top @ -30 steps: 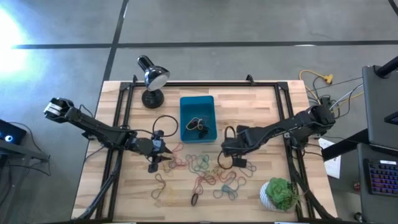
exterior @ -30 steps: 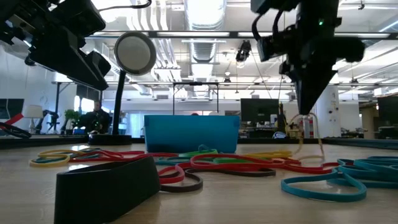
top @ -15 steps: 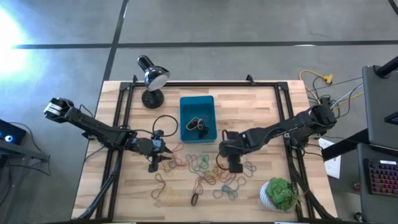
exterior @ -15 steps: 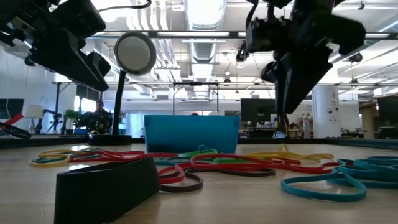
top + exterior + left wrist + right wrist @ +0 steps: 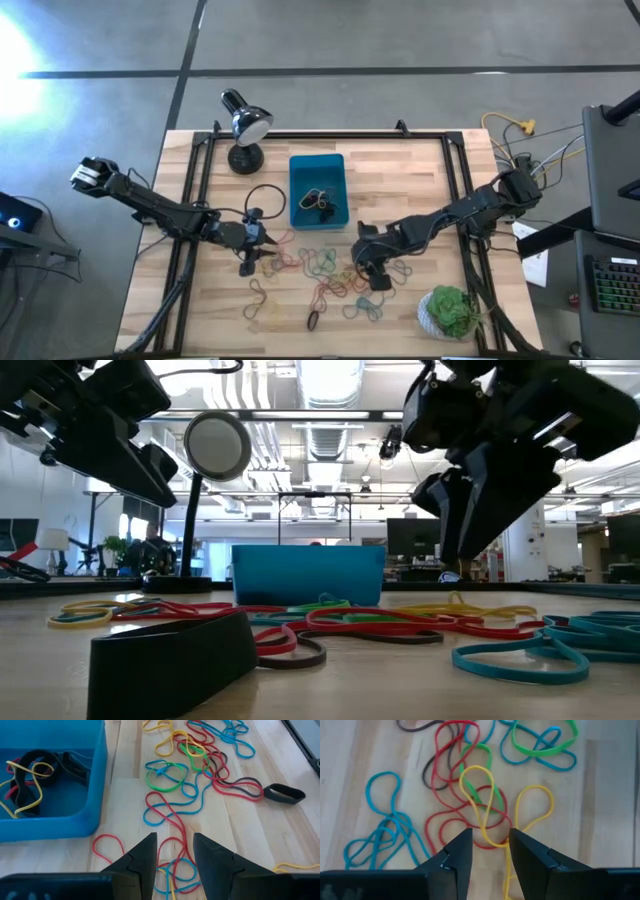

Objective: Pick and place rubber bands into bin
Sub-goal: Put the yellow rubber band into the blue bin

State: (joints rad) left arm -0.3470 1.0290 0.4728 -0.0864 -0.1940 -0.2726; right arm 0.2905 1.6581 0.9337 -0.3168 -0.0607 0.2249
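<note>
Swinging down and toward the lower centre of the high view, the right tool (image 5: 372,272) has left the spot beside the bin (image 5: 317,190) and now hangs over the scattered rubber bands (image 5: 325,268); its fingers, pressed together a second ago, are now spread with nothing between them. In its own wrist view the 2 dark fingers (image 5: 457,854) straddle a yellow band (image 5: 481,802) lying across a red one. The left tool (image 5: 252,253) has not shifted: it hovers well above the left edge of the pile, fingers likewise spread and empty, its fingertips (image 5: 145,854) framing a red loop on the wood.

Progress looks early. Only a handful of bands lie inside the bin, seen in the left wrist view as black, yellow and red loops in its upper left corner (image 5: 30,775). Far more remain on the tabletop (image 5: 420,180), tangled in the centre of the high view just below the bin, with a few strays lower down. So most of the picking is, by my reading, still ahead.

The bands are thin, limp loops in red, blue, green, yellow and brown, many overlapping or knotted, plus a wider black one (image 5: 284,793). The bin is smooth teal plastic with low upright walls; the tabletop is pale planked wood.
</note>
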